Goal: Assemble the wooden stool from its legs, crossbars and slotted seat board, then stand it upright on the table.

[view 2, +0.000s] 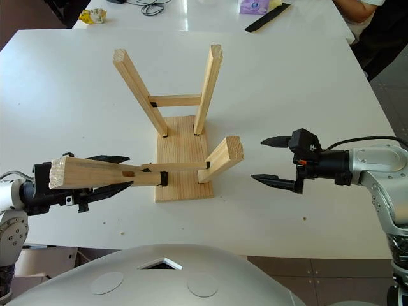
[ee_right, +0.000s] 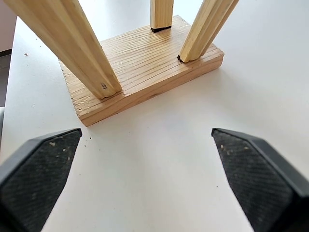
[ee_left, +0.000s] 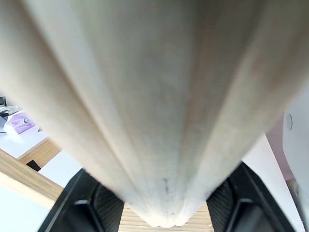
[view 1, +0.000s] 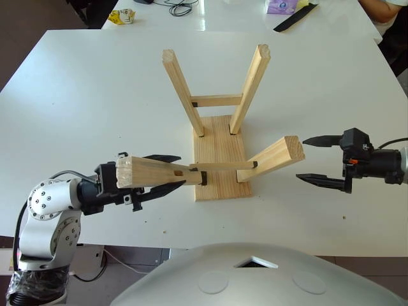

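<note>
The slotted seat board (view 1: 220, 143) lies flat in the middle of the white table (view 1: 95, 95). Two far legs (view 1: 182, 89) (view 1: 250, 86) stand in it, joined by a crossbar (view 1: 217, 101). A near pair leans over the board's front end: a left leg (view 1: 153, 173), a thin crossbar (view 1: 220, 166) and a right leg (view 1: 271, 158) tilted out to the right. My left gripper (view 1: 178, 171) is shut on the near left leg (ee_left: 159, 96). My right gripper (view 1: 302, 159) hangs open just right of the near right leg (ee_right: 67, 43), touching nothing.
Behind the table stands a second white surface with a yellow packet (view 1: 121, 16), a purple item (view 1: 280, 6), a black strip (view 1: 294, 18) and cables. Bare tabletop lies on both sides of the board and toward the near edge (view 1: 306, 252).
</note>
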{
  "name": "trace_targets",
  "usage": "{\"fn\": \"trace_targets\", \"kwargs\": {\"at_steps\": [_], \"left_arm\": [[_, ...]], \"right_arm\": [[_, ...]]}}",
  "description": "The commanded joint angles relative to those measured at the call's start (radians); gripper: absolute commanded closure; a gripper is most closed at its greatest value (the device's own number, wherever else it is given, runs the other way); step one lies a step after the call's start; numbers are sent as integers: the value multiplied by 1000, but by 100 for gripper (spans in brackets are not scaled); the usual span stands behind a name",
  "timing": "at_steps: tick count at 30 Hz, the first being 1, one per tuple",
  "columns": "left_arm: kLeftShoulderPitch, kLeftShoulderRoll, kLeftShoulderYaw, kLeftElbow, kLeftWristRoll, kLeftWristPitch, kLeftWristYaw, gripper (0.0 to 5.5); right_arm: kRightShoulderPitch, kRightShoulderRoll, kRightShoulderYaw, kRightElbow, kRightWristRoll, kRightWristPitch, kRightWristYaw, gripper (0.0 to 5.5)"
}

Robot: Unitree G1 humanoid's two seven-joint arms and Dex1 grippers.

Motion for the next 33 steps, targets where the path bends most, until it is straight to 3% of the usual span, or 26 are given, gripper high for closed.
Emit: {"fn": "trace_targets", "kwargs": {"at_steps": [1,13,33], "left_arm": [[-1,13,-18,7,22,6,2,345],[-2,41,-68,42,69,-5,11,345],[-128,256,-217,64,59,293,65,345]], "right_arm": [[-8,4,9,-15,-5,-6,-12,55],[-42,-5,19,-5,-2,-5,-12,55],[-58,18,85,-22,-27,-42,-32,55]]}}
